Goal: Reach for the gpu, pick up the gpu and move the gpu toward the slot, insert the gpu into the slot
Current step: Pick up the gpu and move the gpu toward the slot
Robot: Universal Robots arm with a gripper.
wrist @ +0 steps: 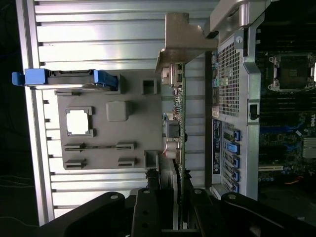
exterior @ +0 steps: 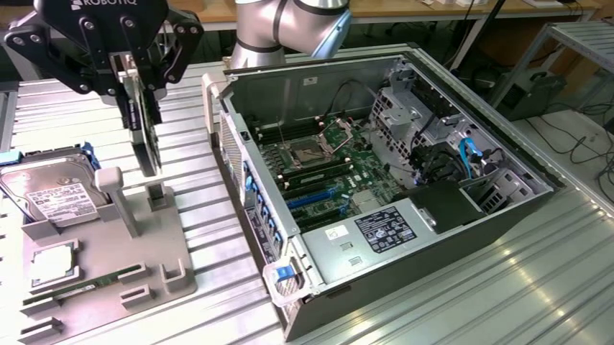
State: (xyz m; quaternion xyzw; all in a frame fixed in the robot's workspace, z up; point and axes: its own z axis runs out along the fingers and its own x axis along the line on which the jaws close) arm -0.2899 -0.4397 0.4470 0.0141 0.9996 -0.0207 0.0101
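**Fig. 1. Card held over the fixture, beside the open case.** In the exterior view the hand (exterior: 136, 85) is closed on the gpu (exterior: 146, 136), pinching its upper part. The card hangs on edge, upright, over the grey fixture (exterior: 144, 237) on the bench (exterior: 537, 287). Its lower end is well above the fixture posts, clear of them.

In the wrist view the hand (wrist: 170, 202) holds the gpu (wrist: 178, 128) edge-on, with its silver bracket (wrist: 180, 37) at the far end. The hard drive (exterior: 53, 194) leans in the same fixture, apart from the card.

The slot (exterior: 312, 203) is one of the blue strips on the motherboard (exterior: 336, 162), inside the computer case (exterior: 451, 237). It lies well apart from the card, toward the exterior view's right.

*Handling.* The card is judged light and stiff, but thin and fragile:

- **Faces:** they carry small soldered parts that pressure could crack.
- **Contact edge:** it should stay untouched.
- **Where to grip:** the present pinch across the board's flat faces, opposite the contact edge, seems a sound place.
- **Grip risk:** a narrow pinch on so flat a part may let it pivot or tilt, and a tilted card would probably bind on entering the slot.
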